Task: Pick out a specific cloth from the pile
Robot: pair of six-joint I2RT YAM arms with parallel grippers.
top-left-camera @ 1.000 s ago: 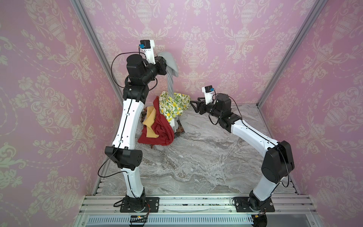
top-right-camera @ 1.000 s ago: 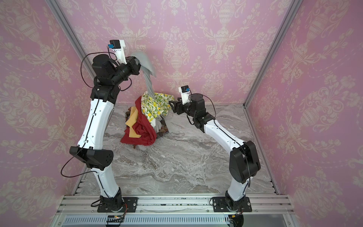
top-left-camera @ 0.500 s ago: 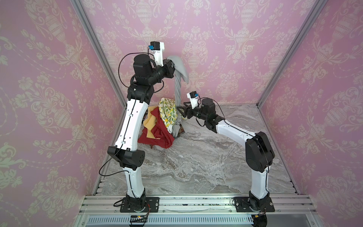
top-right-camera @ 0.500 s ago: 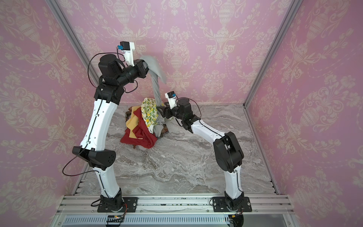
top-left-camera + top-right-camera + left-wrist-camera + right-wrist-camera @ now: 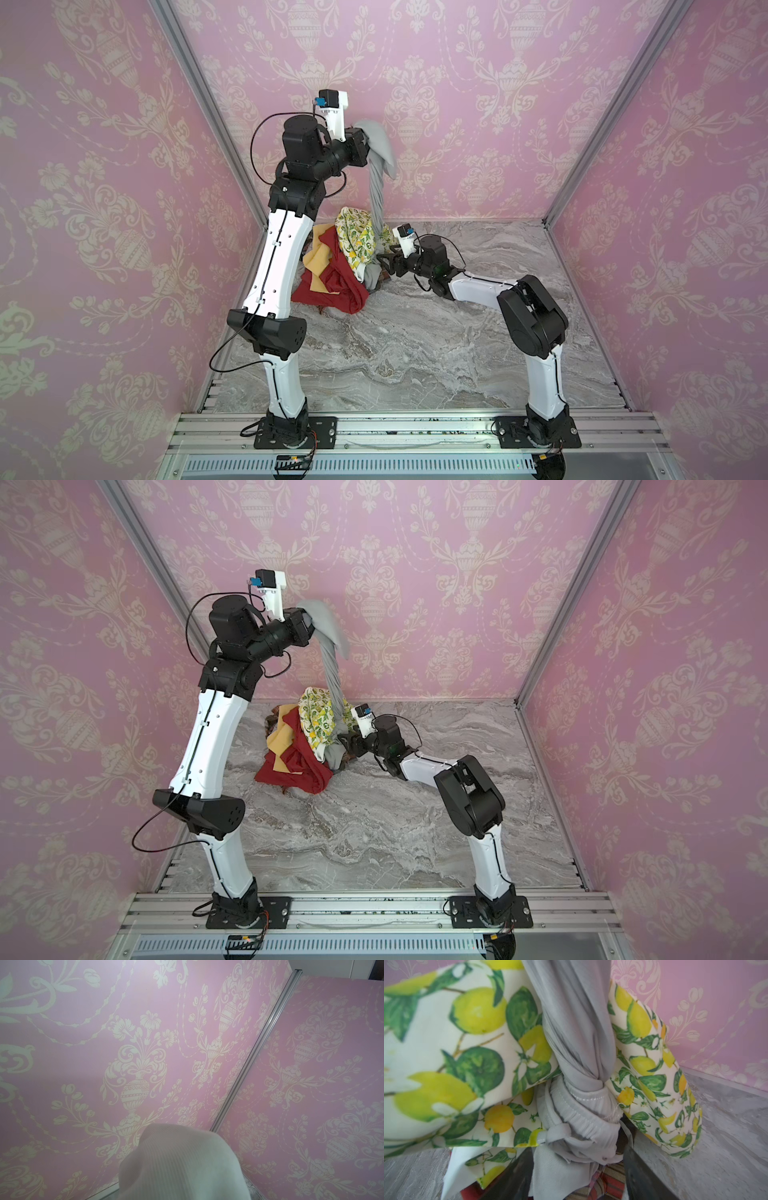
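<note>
Counting one pile (image 5: 332,296) on the worktop (image 5: 415,353): one red cloth (image 5: 345,286), one mustard cloth (image 5: 316,259), one lemon-print cloth (image 5: 357,239), one plaid cloth (image 5: 609,1180). Right tool (image 5: 382,262), jaws apart, straddles the knotted lower end of one grey cloth (image 5: 581,1043); farther back, left tool (image 5: 365,141) clamps its raised top

pink patterned walls (image 5: 457,62) enclose a grey marbled table (image 5: 415,353).
</note>
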